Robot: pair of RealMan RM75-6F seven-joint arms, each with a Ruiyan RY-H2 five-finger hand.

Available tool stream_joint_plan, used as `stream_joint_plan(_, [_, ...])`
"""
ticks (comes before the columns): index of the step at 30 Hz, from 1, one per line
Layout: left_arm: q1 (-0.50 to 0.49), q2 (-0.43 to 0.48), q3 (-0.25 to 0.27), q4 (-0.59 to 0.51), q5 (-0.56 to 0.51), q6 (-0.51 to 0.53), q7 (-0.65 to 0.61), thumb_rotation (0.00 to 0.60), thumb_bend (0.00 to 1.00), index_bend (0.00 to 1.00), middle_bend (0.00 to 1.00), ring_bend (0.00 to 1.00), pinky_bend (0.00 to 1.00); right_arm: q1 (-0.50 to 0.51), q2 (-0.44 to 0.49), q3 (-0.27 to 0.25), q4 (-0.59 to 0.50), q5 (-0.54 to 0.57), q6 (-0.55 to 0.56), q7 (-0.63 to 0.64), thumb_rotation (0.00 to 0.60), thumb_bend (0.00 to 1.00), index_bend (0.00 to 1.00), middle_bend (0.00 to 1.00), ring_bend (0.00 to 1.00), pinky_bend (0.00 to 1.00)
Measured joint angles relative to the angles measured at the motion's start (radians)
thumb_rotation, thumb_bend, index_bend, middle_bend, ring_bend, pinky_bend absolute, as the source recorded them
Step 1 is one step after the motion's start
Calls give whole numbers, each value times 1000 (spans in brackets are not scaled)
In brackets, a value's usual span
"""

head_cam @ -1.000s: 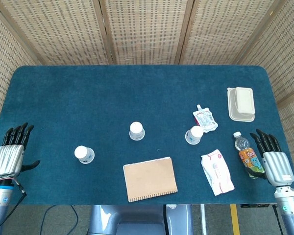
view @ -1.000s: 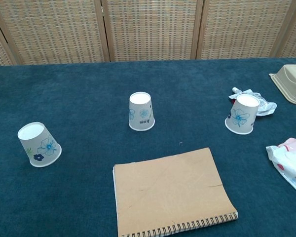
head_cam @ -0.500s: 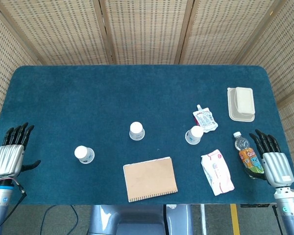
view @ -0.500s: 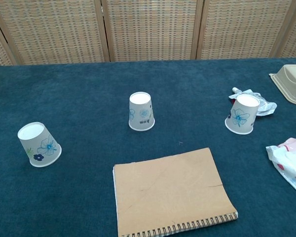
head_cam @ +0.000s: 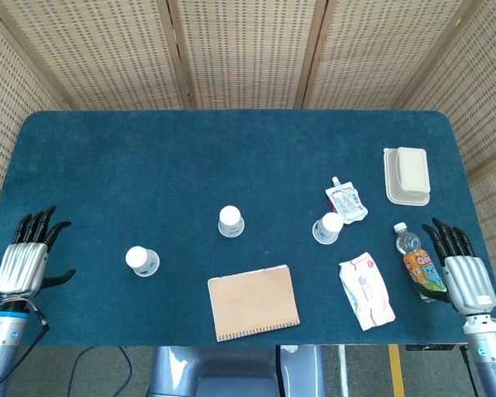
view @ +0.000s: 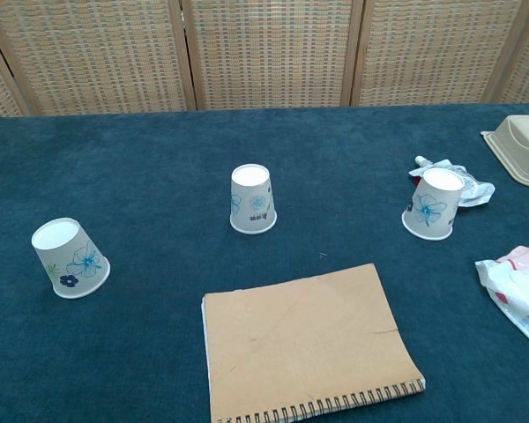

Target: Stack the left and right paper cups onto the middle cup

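Standing upside down on the cloth, left cup [head_cam: 140,260], middle cup [head_cam: 230,221] and right cup [head_cam: 328,227] look light and crushable; grip the sidewalls gently; left hand [head_cam: 23,263] and right hand [head_cam: 461,274] lie open, empty.

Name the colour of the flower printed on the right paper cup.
Blue, on the right paper cup; the chest view shows it best.

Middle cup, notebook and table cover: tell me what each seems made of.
Middle cup: apparently matte white paper printed with blue flowers, no gloss visible. Notebook: plain brown cover, likely kraft card, with a wire spiral along its near edge. Table cover: dark blue, fuzzy and non-reflective, probably felt or short-pile carpet.
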Motion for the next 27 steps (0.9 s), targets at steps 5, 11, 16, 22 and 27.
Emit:
stream_joint_plan(5, [-36,14,-8,-25,-5,-59,6,600,172,283,0,0,0,-1,2,3,0,4,0,6,600,58,24,0,0,0])
stream_joint_plan(11, [-87,51,-15,-73,-42,-158,43,600,172,272,0,0,0,-1,6,5,-1,6,0,15,600,57,24,0,0,0])
stream_joint_plan(16, [-143,78,-17,-114,-102,-250,111,600,173,285,0,0,0,-2,8,8,-1,10,-1,24,600,58,24,0,0,0])
stream_joint_plan(22, [-196,78,-17,-137,-175,-320,171,600,176,271,0,0,0,-2,12,10,-1,12,-1,35,600,57,24,0,0,0])
stream_joint_plan(27, [-238,36,-16,-128,-231,-349,225,600,178,291,0,0,0,-3,14,11,-2,11,1,43,600,58,23,0,0,0])
